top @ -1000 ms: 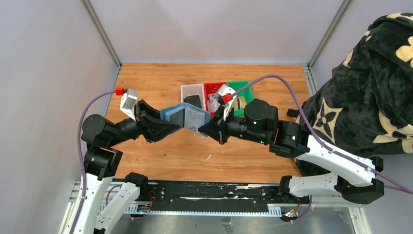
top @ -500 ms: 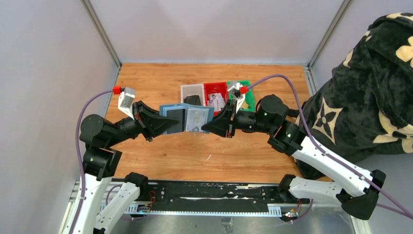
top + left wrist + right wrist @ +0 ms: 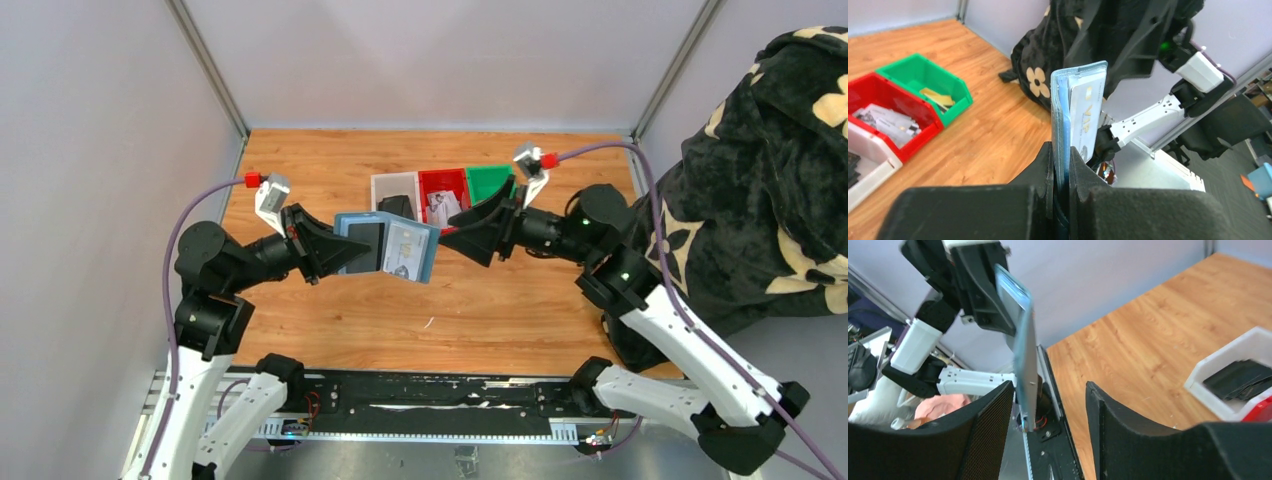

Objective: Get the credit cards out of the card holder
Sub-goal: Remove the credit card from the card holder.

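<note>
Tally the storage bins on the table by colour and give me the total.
White bin: 1
Red bin: 1
Green bin: 1
Total: 3

Your right pincer has let go of the card holder and drawn back, and it now stands apart from the holder's right edge with jaws spread. Your left pincer has clamped onto the holder's left half and carries it alone.
</note>
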Robot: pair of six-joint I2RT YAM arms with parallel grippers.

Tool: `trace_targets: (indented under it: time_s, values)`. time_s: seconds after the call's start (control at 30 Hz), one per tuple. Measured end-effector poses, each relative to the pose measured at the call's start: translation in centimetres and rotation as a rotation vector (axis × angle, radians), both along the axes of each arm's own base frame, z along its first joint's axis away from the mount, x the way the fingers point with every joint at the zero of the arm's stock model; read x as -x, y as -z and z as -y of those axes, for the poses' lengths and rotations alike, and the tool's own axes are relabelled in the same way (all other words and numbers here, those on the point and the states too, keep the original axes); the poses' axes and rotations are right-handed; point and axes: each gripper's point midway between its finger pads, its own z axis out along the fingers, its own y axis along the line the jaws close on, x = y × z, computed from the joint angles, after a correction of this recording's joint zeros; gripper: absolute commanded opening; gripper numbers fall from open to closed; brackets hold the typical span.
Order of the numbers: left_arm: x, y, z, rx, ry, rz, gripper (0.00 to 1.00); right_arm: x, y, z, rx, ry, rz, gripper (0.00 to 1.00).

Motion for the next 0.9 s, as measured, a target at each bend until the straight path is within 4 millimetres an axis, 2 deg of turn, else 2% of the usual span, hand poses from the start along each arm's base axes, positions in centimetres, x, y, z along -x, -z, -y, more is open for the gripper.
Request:
trace_targets:
  time_s: [0.13, 0.23, 0.33, 0.43, 0.57, 0.67, 0.77, 0.9]
  values:
    - [-1.3, 1.4, 0.3, -0.017, -0.012, -0.094, 0.00, 0.5, -3.6, 2.1, -0.079, 0.061, 0.048, 0.59]
    - [-2.0, 2.2, 0.3, -0.027, -0.025, -0.146, 0.00, 1.3, -5.2, 2.1, -0.131, 0.027, 0.045, 0.59]
    - [-2.7, 3.0, 0.2, -0.037, -0.054, -0.186, 0.00, 1.4, -5.6, 0.9, -0.162, -0.031, 0.007, 0.60]
    - [-3.0, 3.5, 0.1, -0.047, -0.072, -0.211, 0.00, 0.7, -4.2, -1.2, -0.148, -0.082, -0.058, 0.60]
    - [-3.0, 3.9, 0.0, -0.054, -0.079, -0.224, 0.00, -0.4, 0.4, -4.5, -0.074, -0.137, -0.194, 0.60]
    - [-3.0, 3.9, 0.1, -0.054, -0.077, -0.227, 0.00, -0.6, 2.8, -5.6, -0.039, -0.162, -0.264, 0.59]
    - [-2.8, 3.8, 0.1, -0.049, -0.066, -0.233, 0.00, -0.4, 3.2, -6.0, -0.039, -0.184, -0.281, 0.59]
    - [-2.3, 3.2, 0.5, -0.025, -0.030, -0.236, 0.00, 0.2, 2.6, -6.5, -0.062, -0.214, -0.270, 0.57]
